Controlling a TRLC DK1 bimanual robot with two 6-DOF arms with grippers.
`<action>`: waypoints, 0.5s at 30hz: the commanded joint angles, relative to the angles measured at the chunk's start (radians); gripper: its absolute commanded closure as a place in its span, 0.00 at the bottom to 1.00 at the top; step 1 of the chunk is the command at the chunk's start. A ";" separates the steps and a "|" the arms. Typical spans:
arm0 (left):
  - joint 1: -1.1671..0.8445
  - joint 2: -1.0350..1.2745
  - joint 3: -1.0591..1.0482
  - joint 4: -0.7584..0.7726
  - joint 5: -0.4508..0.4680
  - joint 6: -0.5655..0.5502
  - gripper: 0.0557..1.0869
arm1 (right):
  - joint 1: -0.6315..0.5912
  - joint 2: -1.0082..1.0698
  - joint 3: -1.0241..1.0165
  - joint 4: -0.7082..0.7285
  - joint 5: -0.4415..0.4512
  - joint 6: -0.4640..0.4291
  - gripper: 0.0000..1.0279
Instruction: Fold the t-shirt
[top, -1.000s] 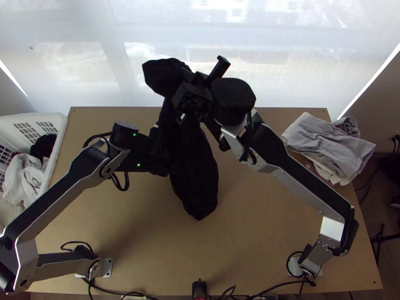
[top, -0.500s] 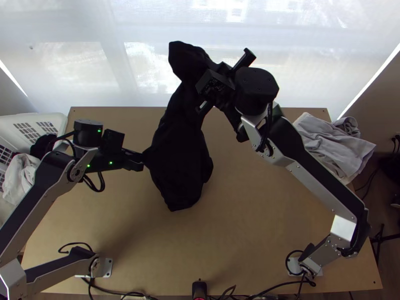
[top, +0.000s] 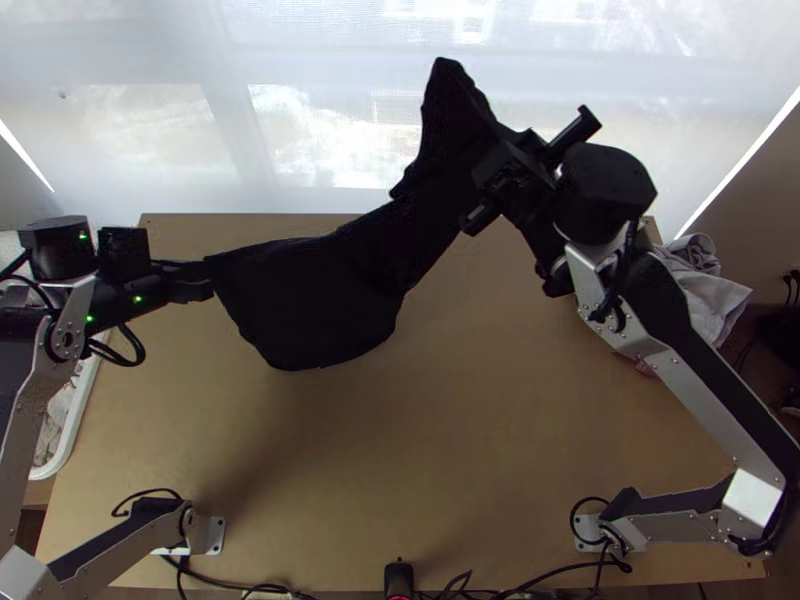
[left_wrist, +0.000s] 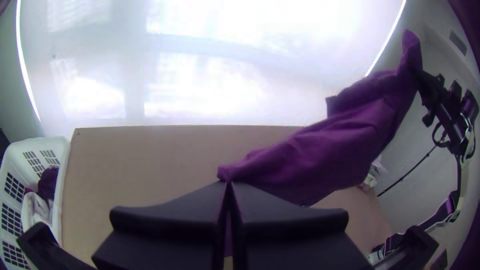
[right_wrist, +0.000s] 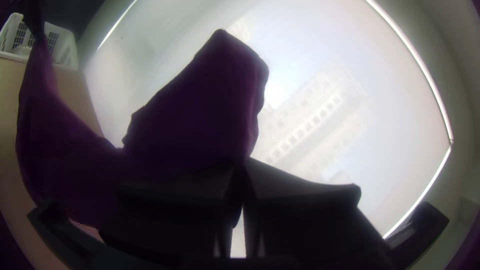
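Pinching the dark, creased t-shirt (top: 320, 300), the left hand (top: 207, 282) and right hand (top: 490, 174) suspend its soft, sagging folds.

- The top view is looking steeply down from high over the table's near edge (top: 470, 575).
- From the left arm (top: 42, 390), one view is facing across the table to the window (left_wrist: 200, 85), the shirt (left_wrist: 320, 155) starting close by.
- From the right arm (top: 690, 385), another is facing the window (slanting, too), the shirt looming near.
- All three are sharing shirt, window, table and basket (top: 75, 430).
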 joint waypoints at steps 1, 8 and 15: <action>0.131 -0.010 0.085 0.001 0.001 -0.004 0.97 | -0.058 -0.142 -0.115 -0.032 0.000 0.014 0.97; 0.171 -0.014 0.163 -0.007 0.001 -0.010 0.97 | -0.087 -0.262 -0.160 -0.083 -0.002 0.041 0.97; 0.196 -0.014 0.274 -0.007 0.000 -0.019 0.97 | -0.084 -0.347 -0.195 -0.101 0.000 0.069 0.97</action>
